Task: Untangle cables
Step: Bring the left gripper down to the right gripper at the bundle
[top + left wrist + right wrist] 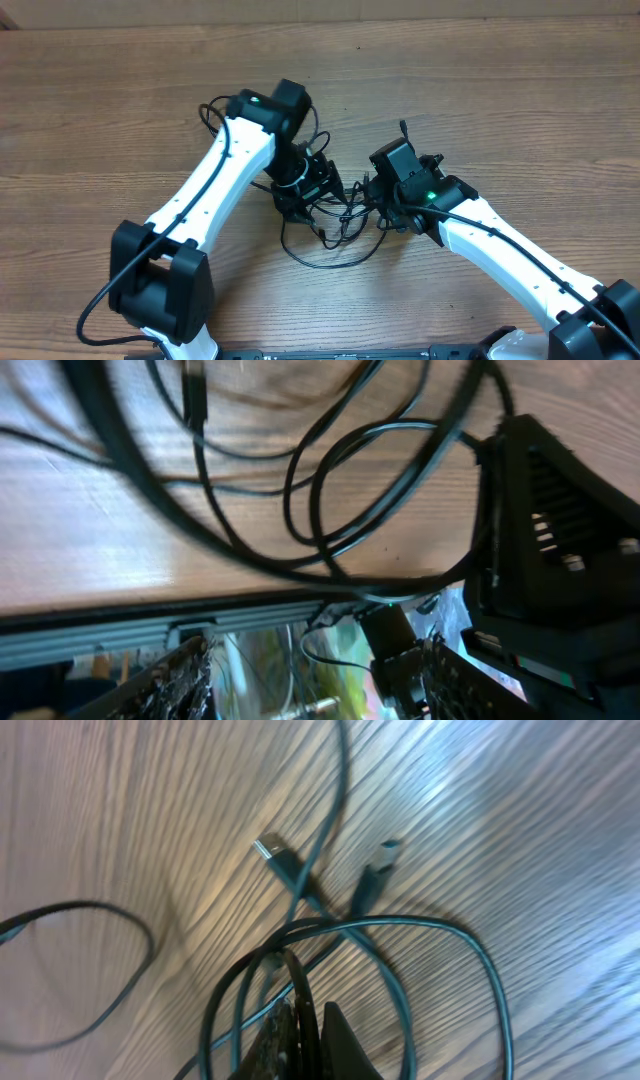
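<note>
The cables are thin black cords tangled in overlapping loops, partly held up off the wooden table by the right gripper, between the two arms. Two plug tips, one silvery, lie near each other, apart, flat on the wood.

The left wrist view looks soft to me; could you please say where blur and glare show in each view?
Left wrist view: the nearest cables are smeared out of focus, with a bright patch on the table. Right wrist view: glare washes the table at upper right, the plug tips are fairly sharp, the loop at left is blurred. Overhead view: evenly lit and sharp, soft shadows only.
</note>
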`<state>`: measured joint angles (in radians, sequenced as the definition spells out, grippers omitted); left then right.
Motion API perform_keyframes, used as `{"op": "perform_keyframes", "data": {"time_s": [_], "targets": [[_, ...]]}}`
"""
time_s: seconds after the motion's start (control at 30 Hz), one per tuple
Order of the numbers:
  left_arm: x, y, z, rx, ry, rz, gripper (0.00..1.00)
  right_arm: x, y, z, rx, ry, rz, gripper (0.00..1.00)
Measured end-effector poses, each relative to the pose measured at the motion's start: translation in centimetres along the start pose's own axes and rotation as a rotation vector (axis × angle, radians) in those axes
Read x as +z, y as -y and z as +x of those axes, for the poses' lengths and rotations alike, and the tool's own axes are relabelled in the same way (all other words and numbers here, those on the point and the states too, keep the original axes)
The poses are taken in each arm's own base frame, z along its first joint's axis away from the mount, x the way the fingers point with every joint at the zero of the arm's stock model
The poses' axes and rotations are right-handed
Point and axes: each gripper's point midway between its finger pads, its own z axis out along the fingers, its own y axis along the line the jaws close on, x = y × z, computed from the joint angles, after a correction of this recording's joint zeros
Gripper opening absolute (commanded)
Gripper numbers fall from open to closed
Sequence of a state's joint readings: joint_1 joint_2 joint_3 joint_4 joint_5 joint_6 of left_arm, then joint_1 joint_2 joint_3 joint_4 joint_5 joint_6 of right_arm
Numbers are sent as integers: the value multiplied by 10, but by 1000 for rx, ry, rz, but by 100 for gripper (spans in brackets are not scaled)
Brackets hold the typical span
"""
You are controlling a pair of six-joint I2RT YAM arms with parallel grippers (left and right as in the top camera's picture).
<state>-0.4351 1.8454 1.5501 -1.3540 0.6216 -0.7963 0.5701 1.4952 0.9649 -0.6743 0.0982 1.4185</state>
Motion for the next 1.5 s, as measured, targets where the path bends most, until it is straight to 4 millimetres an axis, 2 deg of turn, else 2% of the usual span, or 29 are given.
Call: {"op": "perform_keyframes", "data": {"time_s": [0.1, 0.27, 0.37, 0.73, 0.9, 1.0, 1.23, 1.33, 1.43, 1.5], "targets": [[7, 2, 5, -55, -16, -13, 65, 0, 12, -7, 21, 43, 48, 4], [9, 5, 7, -177, -16, -12, 63, -1, 14, -7, 35, 43, 56, 4], [10, 7, 7, -243, -13, -7, 61, -2, 10, -1, 45, -1, 47, 4], [12, 13, 12, -412, -40, 7, 39, -26, -11, 5, 82, -101, -58, 4], [12, 21, 7, -458, -29, 39, 36, -27, -14, 4, 83, -98, -71, 4], [12, 27, 5, -466, -28, 63, 38, -27, -19, 3, 83, -95, -89, 4], [16, 36, 9, -466, -35, 78, 36, -27, -20, 0, 84, -74, -96, 4], [16, 41, 10, -469, -49, 100, 25, -27, -18, -2, 83, -60, -86, 4], [15, 47, 8, -467, -52, 125, 8, -27, -17, -4, 78, -39, -84, 4], [15, 49, 7, -470, -50, 132, 4, -27, -17, -5, 74, -26, -80, 4]]}}
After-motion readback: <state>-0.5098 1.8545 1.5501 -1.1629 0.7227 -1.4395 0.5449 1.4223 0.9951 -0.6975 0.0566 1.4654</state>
